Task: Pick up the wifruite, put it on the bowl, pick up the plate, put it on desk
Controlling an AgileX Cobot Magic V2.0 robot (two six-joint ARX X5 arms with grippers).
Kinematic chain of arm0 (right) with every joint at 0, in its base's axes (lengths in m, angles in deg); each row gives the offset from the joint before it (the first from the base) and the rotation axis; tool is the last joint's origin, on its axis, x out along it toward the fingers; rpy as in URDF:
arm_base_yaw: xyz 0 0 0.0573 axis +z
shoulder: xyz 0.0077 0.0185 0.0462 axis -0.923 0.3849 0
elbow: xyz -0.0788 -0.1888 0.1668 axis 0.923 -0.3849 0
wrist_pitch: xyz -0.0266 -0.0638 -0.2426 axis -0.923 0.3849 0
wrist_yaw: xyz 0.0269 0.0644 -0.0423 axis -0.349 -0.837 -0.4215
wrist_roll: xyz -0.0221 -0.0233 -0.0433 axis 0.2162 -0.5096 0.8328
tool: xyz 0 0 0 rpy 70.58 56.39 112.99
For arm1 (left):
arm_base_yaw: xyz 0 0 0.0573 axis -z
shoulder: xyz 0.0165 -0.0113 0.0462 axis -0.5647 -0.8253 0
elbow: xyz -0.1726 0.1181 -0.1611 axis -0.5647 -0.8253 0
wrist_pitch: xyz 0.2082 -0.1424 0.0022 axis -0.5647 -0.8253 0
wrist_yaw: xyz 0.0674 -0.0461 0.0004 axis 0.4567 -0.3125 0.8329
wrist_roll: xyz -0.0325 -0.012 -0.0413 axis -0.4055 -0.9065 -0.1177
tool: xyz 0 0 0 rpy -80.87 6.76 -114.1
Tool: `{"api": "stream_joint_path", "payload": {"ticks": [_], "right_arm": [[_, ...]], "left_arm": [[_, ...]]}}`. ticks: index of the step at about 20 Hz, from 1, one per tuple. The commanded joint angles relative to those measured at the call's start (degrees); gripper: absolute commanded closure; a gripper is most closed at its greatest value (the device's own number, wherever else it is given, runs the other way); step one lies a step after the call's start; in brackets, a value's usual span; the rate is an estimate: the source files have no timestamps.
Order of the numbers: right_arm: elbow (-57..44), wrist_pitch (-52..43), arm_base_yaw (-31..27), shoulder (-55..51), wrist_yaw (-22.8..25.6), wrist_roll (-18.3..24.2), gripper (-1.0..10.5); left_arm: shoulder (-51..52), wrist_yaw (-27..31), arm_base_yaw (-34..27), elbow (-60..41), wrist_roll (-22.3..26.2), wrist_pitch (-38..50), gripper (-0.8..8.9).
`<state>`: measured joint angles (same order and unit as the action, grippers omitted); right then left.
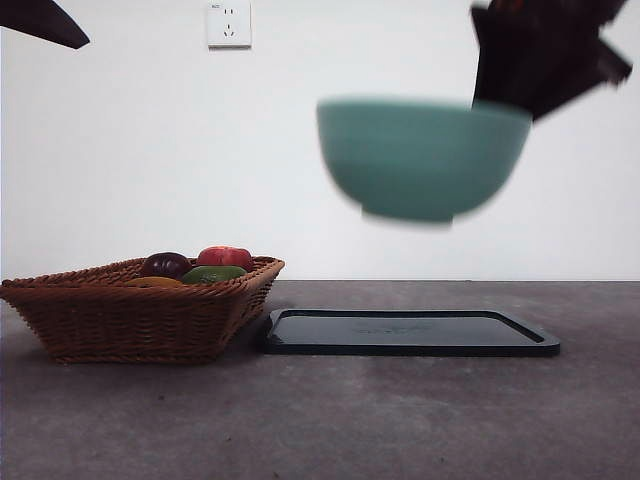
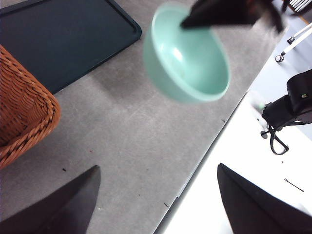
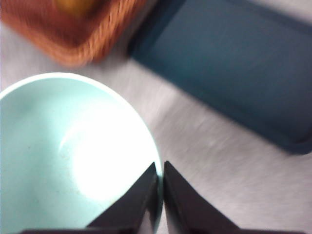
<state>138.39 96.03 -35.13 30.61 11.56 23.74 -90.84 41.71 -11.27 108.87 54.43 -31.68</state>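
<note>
The teal-green bowl (image 1: 420, 160) hangs in the air above the desk (image 1: 400, 420), motion-blurred. My right gripper (image 1: 503, 103) is shut on its rim, one jaw inside and one outside, as the right wrist view shows (image 3: 160, 166). Inside, the bowl (image 3: 58, 161) looks empty. In the basket lies the brown-orange wifruite (image 1: 153, 283) beside a dark purple fruit, a red apple and a green fruit. My left gripper (image 2: 158, 168) is open and holds nothing; from there I see the bowl (image 2: 195, 58) held by the other arm. A plate as such is out of view.
A woven basket (image 1: 130, 320) stands at the left of the desk. To its right lies a flat dark rectangular tray (image 1: 410, 332), below the raised bowl. The waiting arm shows as a black tip (image 1: 40, 20) at the top left. The desk's edge (image 2: 195, 170) runs near the left gripper.
</note>
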Motion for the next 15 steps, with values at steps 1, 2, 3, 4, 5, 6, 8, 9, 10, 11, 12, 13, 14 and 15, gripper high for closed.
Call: {"api": "stream_joint_path", "payload": {"ticks": [1, 2, 3, 4, 5, 6, 8, 9, 10, 11, 12, 13, 14, 15], "right_arm": [[-3.23, -4.42, 2.23, 1.14, 0.26, -2.21, 9.4], [-4.94, -6.49, 3.13, 1.7, 0.37, -2.67, 9.4], [-6.45, -8.44, 3.85, 2.23, 1.44, -3.3, 9.4], [-7.5, -9.7, 4.57, 3.04, 2.8, -3.48, 9.4], [-8.37, -10.67, 5.2, 3.96, 3.52, -3.5, 9.4], [-9.11, -11.76, 5.66, 4.98, 3.72, -3.74, 9.4], [-9.94, -12.9, 6.34, 7.37, 4.61, -3.72, 9.4], [-9.94, -13.18, 6.54, 8.7, 4.76, -3.69, 9.4], [-9.94, -13.9, 6.67, 9.99, 4.74, -3.69, 9.4], [-9.94, -14.84, 6.67, 11.06, 4.72, -3.69, 9.4], [-9.94, -15.67, 6.67, 11.96, 4.72, -3.69, 9.4], [-9.94, -16.02, 6.67, 12.52, 4.74, -3.72, 9.4], [-9.94, -16.11, 6.67, 12.85, 4.74, -3.72, 9.4], [-9.94, -16.09, 6.67, 12.92, 4.72, -3.69, 9.4]], "left_arm": [[-0.33, -0.42, 0.26, 0.55, 0.72, 0.57, 4.42], [-0.33, -0.42, 0.26, 0.55, 0.72, 0.57, 4.42], [-0.33, -0.42, 0.26, 0.55, 0.72, 0.57, 4.42], [-0.33, -0.42, 0.26, 0.55, 0.72, 0.57, 4.42], [-0.33, -0.42, 0.26, 0.55, 0.72, 0.55, 4.42], [-0.33, -0.42, 0.26, 0.55, 0.72, 0.55, 4.42], [-0.33, -0.42, 0.26, 0.55, 0.72, 0.55, 4.42], [-0.33, -0.42, 0.26, 0.55, 0.72, 0.55, 4.42], [-0.33, -0.42, 0.26, 0.55, 0.72, 0.55, 4.42], [-0.33, -0.42, 0.26, 0.55, 0.72, 0.55, 4.42], [-0.33, -0.42, 0.26, 0.55, 0.72, 0.52, 4.42], [-0.33, -0.42, 0.26, 0.55, 0.72, 0.5, 4.42], [-0.33, -0.42, 0.26, 0.55, 0.72, 0.42, 4.42], [-0.33, -0.42, 0.26, 0.55, 0.72, 0.39, 4.42]]}}
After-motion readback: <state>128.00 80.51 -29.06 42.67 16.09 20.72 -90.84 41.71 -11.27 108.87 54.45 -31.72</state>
